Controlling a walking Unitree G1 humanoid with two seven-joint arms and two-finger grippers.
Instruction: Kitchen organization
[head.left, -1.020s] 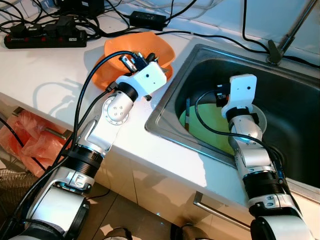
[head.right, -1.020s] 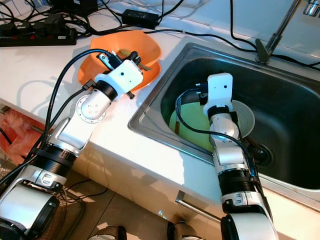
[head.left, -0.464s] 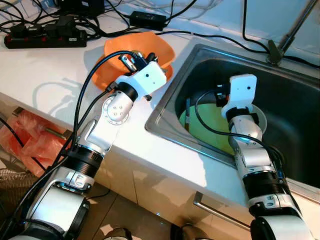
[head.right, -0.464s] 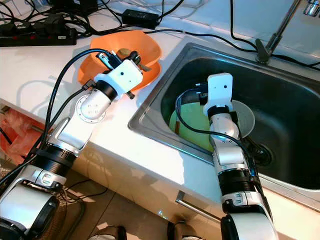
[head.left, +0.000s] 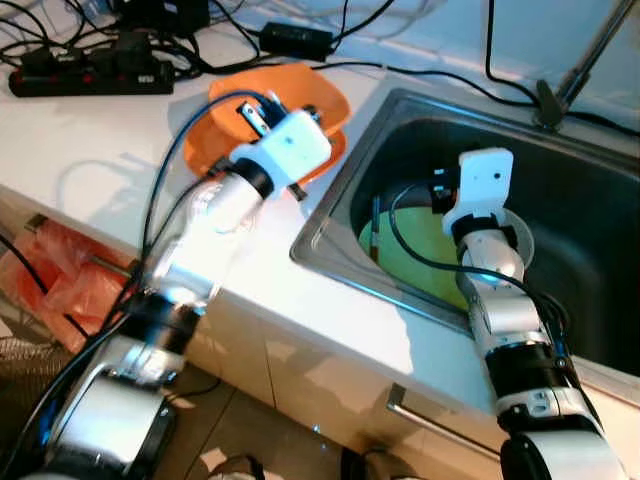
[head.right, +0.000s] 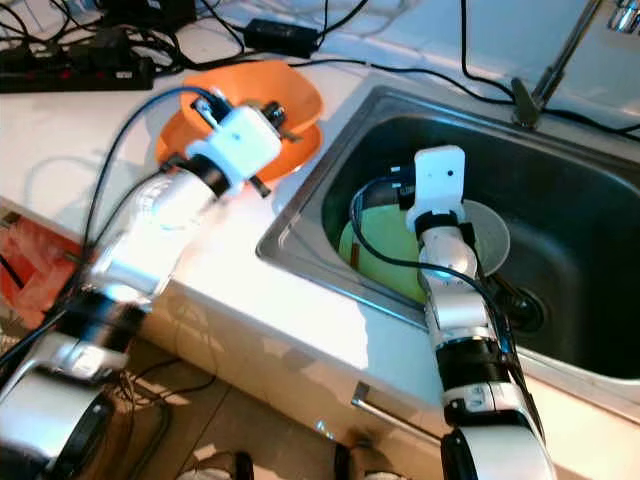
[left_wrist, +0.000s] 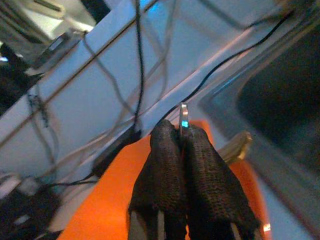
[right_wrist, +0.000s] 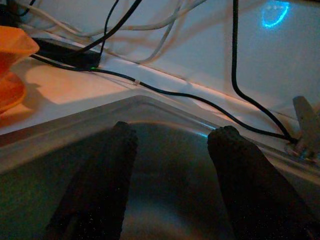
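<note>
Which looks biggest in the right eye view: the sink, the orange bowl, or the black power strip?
1. sink
2. orange bowl
3. black power strip, though it sits farther back and runs off the picture's edge.

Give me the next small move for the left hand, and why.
Probably lower it a little and open over the orange bowl. The left hand sits above the bowl on the counter, its fingers shut on a thin metal utensil whose tip sticks out between them. The right hand is open inside the sink, holding nothing, so it need not move.
</note>
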